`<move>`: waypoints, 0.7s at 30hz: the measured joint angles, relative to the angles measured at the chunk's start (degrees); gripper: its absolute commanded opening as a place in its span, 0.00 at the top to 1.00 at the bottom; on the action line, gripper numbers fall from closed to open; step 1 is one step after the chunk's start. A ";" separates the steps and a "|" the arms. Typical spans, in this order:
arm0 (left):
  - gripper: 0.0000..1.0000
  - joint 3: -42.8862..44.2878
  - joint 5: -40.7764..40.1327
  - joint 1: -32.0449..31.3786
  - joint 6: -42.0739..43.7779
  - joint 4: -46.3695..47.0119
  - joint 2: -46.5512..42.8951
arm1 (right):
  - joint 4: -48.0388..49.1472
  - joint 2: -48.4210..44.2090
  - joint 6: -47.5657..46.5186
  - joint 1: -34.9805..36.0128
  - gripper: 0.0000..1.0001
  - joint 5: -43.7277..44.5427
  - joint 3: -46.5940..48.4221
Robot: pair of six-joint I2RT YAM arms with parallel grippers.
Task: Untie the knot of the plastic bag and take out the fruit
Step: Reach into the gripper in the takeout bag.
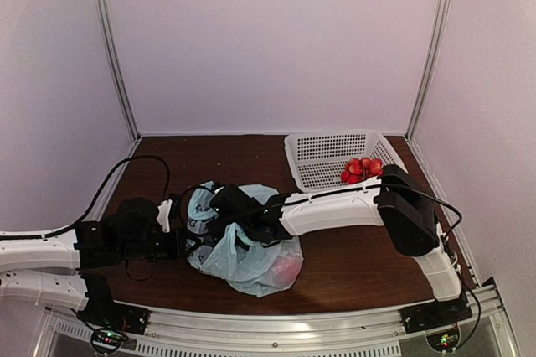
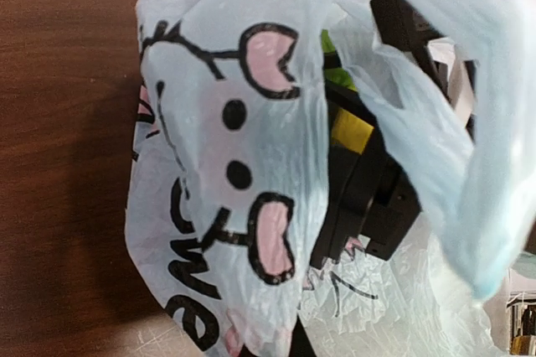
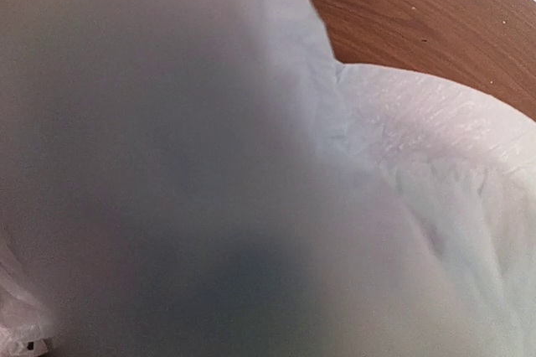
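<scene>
**Dark wood table, both grippers at the blue bag**

White walls [image 1: 268, 38] enclose the brown table [image 1: 352, 265], where the plastic bag [image 1: 243, 252] lies slumped between the two arms.

The left gripper [image 1: 186, 240] sits at the bag's left edge with its fingers closed tight. In its wrist view the pale blue plastic carries a black-and-pink cartoon face and lettering. It creases down toward the bottom edge where those fingers lie, so they appear to pinch the bag. The tips themselves just show at the bottom edge of the frame.

The right gripper [image 1: 219, 200] reaches across from the right and is pushed into the bag's open mouth, just beyond the left fingers. From the left wrist it shows as a black block inside the plastic. A yellow patch [image 2: 352, 131] and a green patch [image 2: 335, 76] lie against its upper side; whether these are fruit cannot be told.

How far the right fingers stand apart cannot be told either. Plastic drapes over them in the top view, and their own wrist camera is blanketed by blurred pale plastic, with only a corner of table at the top right.

A red-pink fruit [image 1: 287, 269] shows dimly through the bag's lower right corner, apart from both sets of fingers. A red cluster [image 1: 362, 168] rests in the white basket [image 1: 318, 152] at the back right, well away from either gripper.
</scene>
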 measured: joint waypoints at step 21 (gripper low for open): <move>1.00 0.00 -0.94 0.00 0.00 -0.04 0.02 | 3.23 1.79 1.20 -0.33 0.45 -4.37 -0.09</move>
